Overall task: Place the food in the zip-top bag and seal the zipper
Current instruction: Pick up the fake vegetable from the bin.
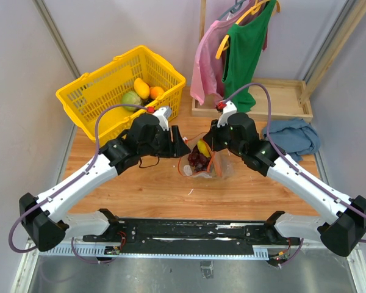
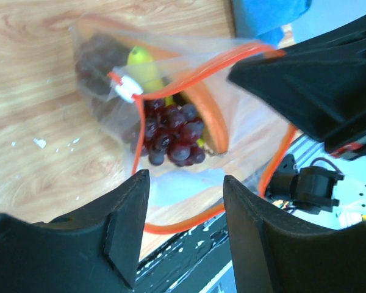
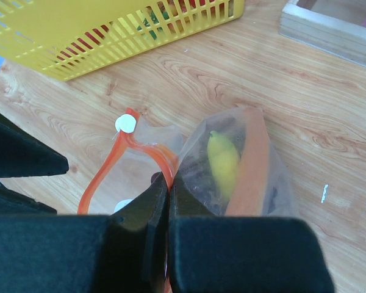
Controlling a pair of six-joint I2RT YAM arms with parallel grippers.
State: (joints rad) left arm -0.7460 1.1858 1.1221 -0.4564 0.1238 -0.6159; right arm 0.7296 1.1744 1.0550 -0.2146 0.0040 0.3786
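The clear zip-top bag (image 1: pixel 215 168) sits at mid-table with its mouth gaping. Inside are the food pieces: a dark purple grape bunch (image 2: pixel 171 134), a yellow piece (image 2: pixel 143 70) and a long orange-brown piece (image 2: pixel 210 116). The red-orange zipper (image 2: pixel 189 79) loops round the mouth, with a small white tab (image 2: pixel 127 90) on it. My right gripper (image 3: pixel 169 183) is shut on the zipper strip (image 3: pixel 104 171) at the bag's rim. My left gripper (image 2: pixel 186 177) stands open just before the mouth, nothing between its fingers. In the top view both grippers (image 1: pixel 182 146) (image 1: pixel 210 145) flank the bag.
A yellow plastic basket (image 1: pixel 119 91) with fruit stands at the back left. A wooden tray base (image 1: pixel 280 101) with hanging clothes (image 1: pixel 238 43) is at the back right, and a blue cloth (image 1: pixel 293 135) lies beside my right arm.
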